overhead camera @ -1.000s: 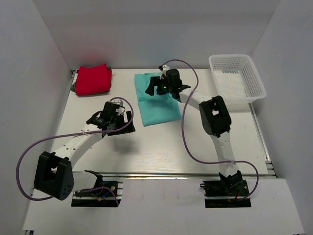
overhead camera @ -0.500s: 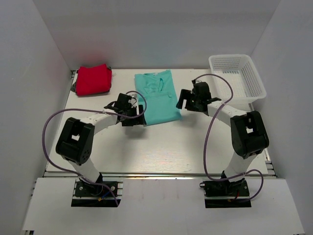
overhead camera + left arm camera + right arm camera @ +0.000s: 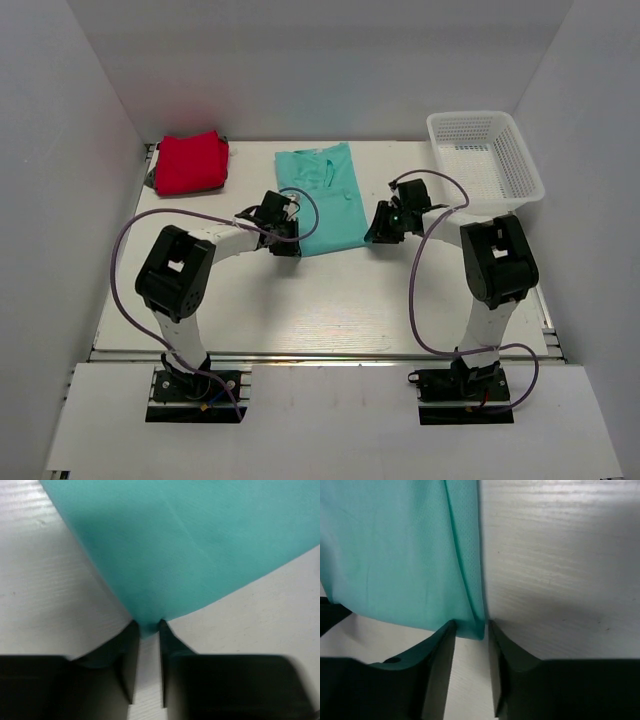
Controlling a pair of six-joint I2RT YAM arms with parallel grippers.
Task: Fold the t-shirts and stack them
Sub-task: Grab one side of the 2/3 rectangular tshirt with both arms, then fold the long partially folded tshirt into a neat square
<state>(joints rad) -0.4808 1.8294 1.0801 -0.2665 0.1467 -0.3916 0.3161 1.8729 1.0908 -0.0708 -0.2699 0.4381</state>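
The teal t-shirt (image 3: 322, 195) lies flat on the table, folded lengthwise, collar towards the back. My left gripper (image 3: 285, 240) sits at its near left corner. In the left wrist view the jaws (image 3: 147, 625) are pinched on the tip of the teal cloth (image 3: 190, 545). My right gripper (image 3: 378, 232) is at the near right corner. Its jaws (image 3: 471, 625) stand narrow around the folded teal edge (image 3: 395, 545); the cloth touches one finger (image 3: 437, 670) and a thin gap shows at the other. The red t-shirt (image 3: 190, 163) lies folded at the back left.
A white mesh basket (image 3: 470, 116) stands at the back right, with nothing showing in it. White walls close in the table on the left, back and right. Purple cables loop from both arms over the near half of the table.
Both arms have swung right and down to the teal t-shirt's near corners. Both grippers have gone from wide open to narrow around the cloth.
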